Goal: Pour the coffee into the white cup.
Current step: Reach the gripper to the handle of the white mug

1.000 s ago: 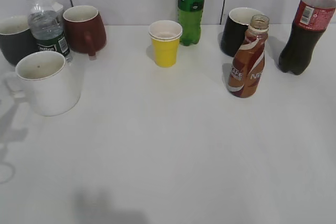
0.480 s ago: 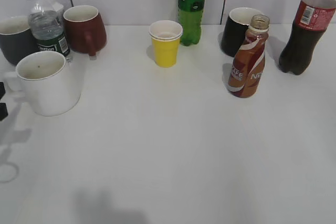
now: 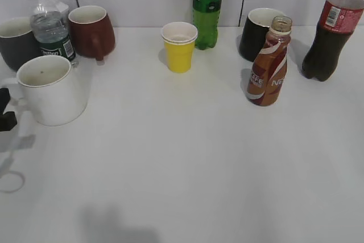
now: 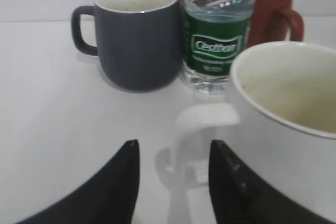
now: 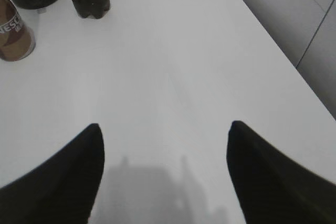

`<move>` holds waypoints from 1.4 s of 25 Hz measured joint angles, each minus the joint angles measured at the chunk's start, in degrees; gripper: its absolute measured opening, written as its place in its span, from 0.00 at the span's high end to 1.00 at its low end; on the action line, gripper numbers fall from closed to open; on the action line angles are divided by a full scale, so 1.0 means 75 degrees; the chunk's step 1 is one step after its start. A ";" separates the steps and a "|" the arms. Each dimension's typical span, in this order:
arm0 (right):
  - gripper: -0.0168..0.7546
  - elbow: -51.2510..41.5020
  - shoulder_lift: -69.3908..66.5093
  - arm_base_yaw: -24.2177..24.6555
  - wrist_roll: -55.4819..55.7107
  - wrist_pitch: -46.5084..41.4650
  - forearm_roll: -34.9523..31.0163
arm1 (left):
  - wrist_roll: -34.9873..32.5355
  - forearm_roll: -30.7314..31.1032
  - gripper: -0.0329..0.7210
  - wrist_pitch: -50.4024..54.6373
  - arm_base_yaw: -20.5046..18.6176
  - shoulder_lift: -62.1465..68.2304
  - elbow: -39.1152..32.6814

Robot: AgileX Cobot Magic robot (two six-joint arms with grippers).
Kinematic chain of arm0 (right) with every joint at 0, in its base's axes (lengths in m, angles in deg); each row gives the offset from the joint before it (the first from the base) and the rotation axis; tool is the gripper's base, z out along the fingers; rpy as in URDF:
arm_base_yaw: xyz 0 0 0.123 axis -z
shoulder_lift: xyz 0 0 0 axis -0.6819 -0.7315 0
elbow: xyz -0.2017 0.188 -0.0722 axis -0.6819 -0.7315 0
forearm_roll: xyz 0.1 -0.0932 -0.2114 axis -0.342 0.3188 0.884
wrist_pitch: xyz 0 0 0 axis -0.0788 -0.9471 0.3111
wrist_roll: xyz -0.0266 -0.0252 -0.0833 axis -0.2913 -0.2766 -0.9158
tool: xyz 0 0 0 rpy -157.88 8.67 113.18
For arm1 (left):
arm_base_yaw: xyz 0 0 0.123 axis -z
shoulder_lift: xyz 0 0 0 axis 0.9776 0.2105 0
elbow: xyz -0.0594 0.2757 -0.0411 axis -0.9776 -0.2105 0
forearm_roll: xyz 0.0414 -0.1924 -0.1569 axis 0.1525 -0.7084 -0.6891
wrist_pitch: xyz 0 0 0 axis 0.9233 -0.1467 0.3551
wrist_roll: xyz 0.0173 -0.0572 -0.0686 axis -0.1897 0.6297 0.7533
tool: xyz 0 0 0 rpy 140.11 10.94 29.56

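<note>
Barely begun: the left claw [image 4: 173, 156] gapes empty astride the loop handle of the wide white ceramic cup [image 4: 286, 108] at the bench's nine o'clock, the right claw [image 5: 163, 129] hangs spread and empty, while the curvy brown coffee bottle [image 3: 269, 64] stands untouched at two o'clock.

We see our left gripper [image 4: 173, 153] low, its two dark fingers spread apart and empty. Our right gripper [image 5: 163, 129] hangs higher, fingers parted wider, nothing between them either.
</note>
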 joint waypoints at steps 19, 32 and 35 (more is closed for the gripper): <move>0.24 0.0000 0.0000 0.0000 0.0000 0.0000 0.0000 | 0.0248 0.0283 0.48 -0.0678 -0.0186 0.1075 0.0447; 0.24 0.0000 0.0000 0.0000 0.0000 0.0000 0.0000 | 0.0726 0.2025 0.48 -0.0864 -0.1196 0.2102 0.1361; 0.24 0.0000 0.0000 0.0000 0.0000 0.0000 0.0000 | 0.0751 0.2185 0.55 -0.0856 -0.1215 0.2322 0.1735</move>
